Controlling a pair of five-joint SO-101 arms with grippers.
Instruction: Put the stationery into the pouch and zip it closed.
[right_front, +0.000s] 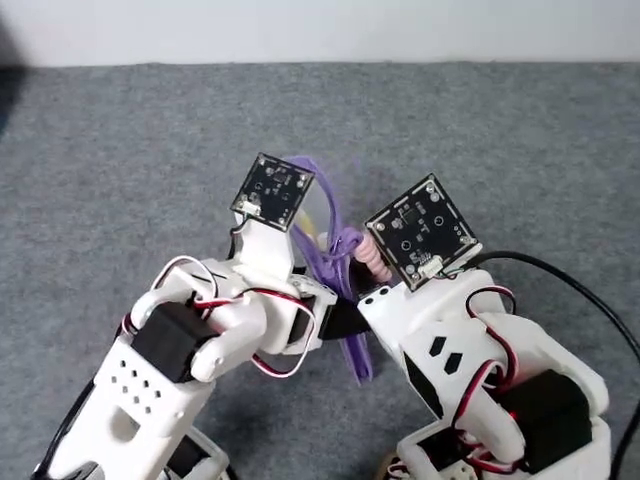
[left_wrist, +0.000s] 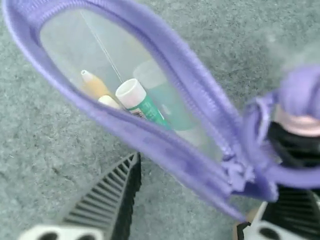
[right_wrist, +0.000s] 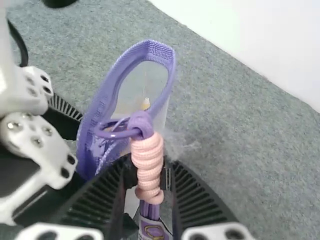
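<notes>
A purple pouch (right_front: 335, 250) with a clear window hangs above the grey carpet between the two arms. Through the open zip I see a glue stick (left_wrist: 142, 102) with a white cap and a yellow pencil (left_wrist: 92, 85) inside. My left gripper (left_wrist: 200, 180) is open at the pouch's end near the pink cord, with one ribbed black finger (left_wrist: 112, 200) below it. My right gripper (right_wrist: 150, 185) is shut on the pink cord (right_wrist: 147, 155) tied to the zipper pull (right_wrist: 117, 131). The zip is open.
Grey carpet (right_front: 120, 160) stretches to both sides and behind the pouch. A white wall (right_front: 320, 30) borders the far edge. A black cable (right_front: 560, 275) runs from the right arm toward the right.
</notes>
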